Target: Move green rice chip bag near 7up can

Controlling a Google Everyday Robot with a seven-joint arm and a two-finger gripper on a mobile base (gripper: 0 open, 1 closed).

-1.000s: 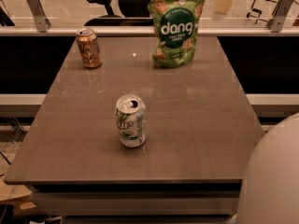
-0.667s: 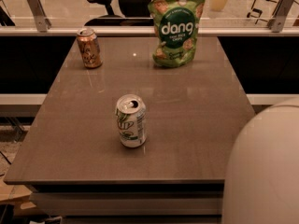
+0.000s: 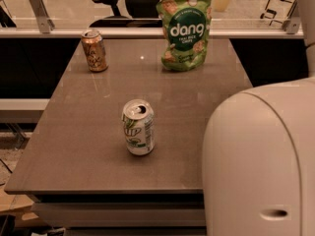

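Grey-brown table (image 3: pixel 98 132) fills the camera view. We locate the green rice chip bag (image 3: pixel 185 31) upright at upper centre, well apart from the 7up can (image 3: pixel 138 127) at centre. An orange-brown can (image 3: pixel 94 50) stands upper left. White arm housing (image 3: pixel 256 161) occupies the lower right; the gripper is out of frame, so we cannot tell its state. We judge the task unstarted: approach, grasp and transfer remain.

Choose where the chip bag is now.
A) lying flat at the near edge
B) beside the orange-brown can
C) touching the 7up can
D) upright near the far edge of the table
D: the chip bag stands upright near the far edge of the table, well apart from the 7up can. The gripper is not in view; only the white arm shows at the right.
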